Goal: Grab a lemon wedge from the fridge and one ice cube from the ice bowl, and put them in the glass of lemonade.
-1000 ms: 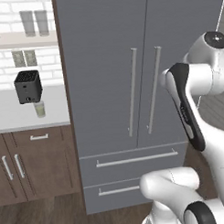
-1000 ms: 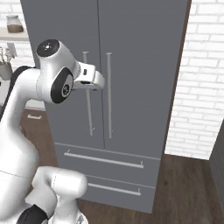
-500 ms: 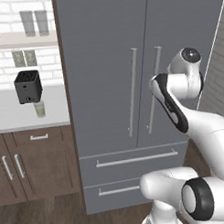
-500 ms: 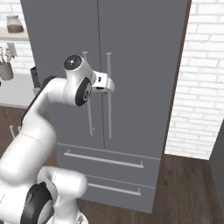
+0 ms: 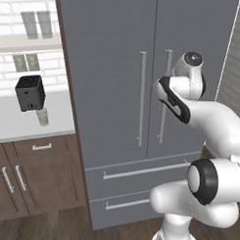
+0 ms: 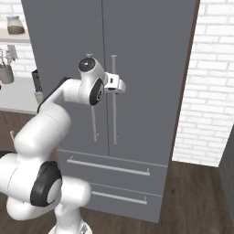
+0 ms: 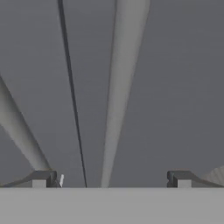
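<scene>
Early stage: fridge (image 5: 116,92) doors shut, gripper (image 7: 111,179) jaws wide, empty, straddling right door handle (image 7: 116,96) at 12 o'clock. Wedge, ice yet to fetch.

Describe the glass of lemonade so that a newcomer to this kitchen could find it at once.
Left of the fridge runs a white counter. The glass of lemonade stands there before the black toaster: a short tumbler of pale yellow-green liquid, unlike the two taller grey glasses on the shelf.

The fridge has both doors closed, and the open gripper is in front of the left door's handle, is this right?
Not quite. The fridge is closed and the gripper is open, but the hand view shows it facing the right door's handle, right of the seam.
</scene>
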You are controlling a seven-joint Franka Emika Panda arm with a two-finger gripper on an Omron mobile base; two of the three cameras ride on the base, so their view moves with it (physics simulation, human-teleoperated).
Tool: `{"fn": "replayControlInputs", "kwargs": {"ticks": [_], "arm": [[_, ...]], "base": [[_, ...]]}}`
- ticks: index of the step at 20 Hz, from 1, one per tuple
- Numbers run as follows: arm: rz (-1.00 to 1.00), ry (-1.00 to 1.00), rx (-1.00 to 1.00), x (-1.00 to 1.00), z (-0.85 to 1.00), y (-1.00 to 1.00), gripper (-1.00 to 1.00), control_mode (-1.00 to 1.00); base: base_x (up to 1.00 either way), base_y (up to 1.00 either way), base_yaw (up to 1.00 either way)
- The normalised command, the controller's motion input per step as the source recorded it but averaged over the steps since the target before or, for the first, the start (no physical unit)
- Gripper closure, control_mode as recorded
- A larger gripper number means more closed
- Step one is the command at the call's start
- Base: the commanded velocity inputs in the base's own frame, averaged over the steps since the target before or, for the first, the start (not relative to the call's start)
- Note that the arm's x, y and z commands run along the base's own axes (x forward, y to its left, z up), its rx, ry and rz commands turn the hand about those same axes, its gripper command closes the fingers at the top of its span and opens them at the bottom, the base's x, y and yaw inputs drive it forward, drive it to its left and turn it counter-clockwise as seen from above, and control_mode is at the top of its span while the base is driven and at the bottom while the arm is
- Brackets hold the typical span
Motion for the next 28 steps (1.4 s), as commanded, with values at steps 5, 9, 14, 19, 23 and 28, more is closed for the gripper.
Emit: {"fn": "replayControlInputs", "kwargs": {"ticks": [5,9,14,19,23,28], "arm": [[0.0,0.0,0.0,0.52,-0.14,-0.05,-1.0,-1.0],[0.0,0.0,0.0,0.55,-0.31,0.0,-1.0,-1.0],[0.0,0.0,0.0,0.47,-0.38,0.0,-1.0,-1.0],[0.0,0.0,0.0,0.35,-0.28,0.0,-1.0,-1.0],[0.0,0.0,0.0,0.15,-0.06,0.0,1.0,-1.0],[0.0,0.0,0.0,0.12,0.0,0.0,1.0,-1.0]], "base": [[0.0,0.0,0.0],[0.0,0.0,0.0],[0.0,0.0,0.0],[0.0,0.0,0.0],[0.0,0.0,0.0],[0.0,0.0,0.0]]}}
